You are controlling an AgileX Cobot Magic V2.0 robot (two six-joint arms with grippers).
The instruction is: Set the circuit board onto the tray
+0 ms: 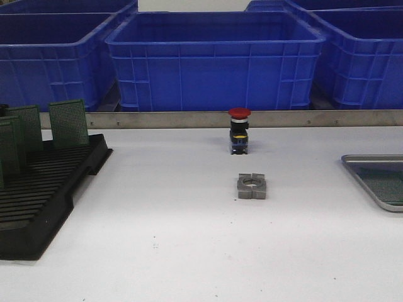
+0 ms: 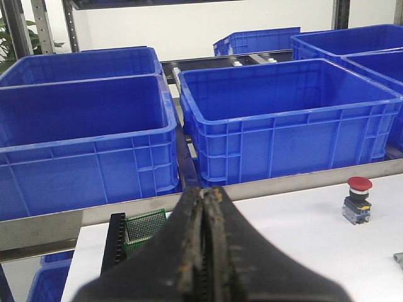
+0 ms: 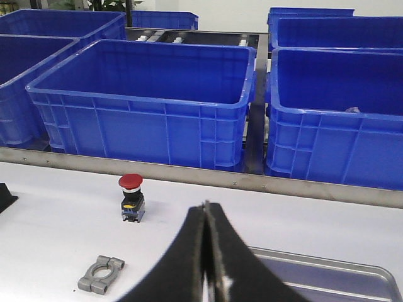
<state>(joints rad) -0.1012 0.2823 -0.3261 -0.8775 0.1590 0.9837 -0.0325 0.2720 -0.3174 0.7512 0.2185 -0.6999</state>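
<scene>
On the left of the bench (image 1: 189,251) stands the black slotted rack (image 1: 44,195), with green perforated circuit boards (image 1: 68,123) upright on edge in its slots at the rear. At the far right edge lies the grey metal tray (image 1: 376,179), only partly in the front view; a green perforated sheet appears to lie in it already, though I cannot confirm what it is.

My left tool (image 2: 204,251) is pressed together with nothing between its fingers, and points level well above the bench, away from the rack. My right tool (image 3: 206,264) is likewise pressed together and empty, well above the bench and away from the tray.

Handling, by my judgement: a board is thin, stiff and light, with hard smooth faces that may slip. I would take it by the free top edge, the fingers across its thickness, and draw it straight up so it does not bind in the slot or lean on its neighbour. Flexing it should be avoided.

The bench surface is white, flat and matt. Between rack and tray sit a red-capped emergency-stop push button (image 1: 239,131) and a grey metal clamp block (image 1: 252,186), well apart from both. Blue plastic crates (image 1: 214,60) line the rear beyond a metal rail (image 1: 157,119)
</scene>
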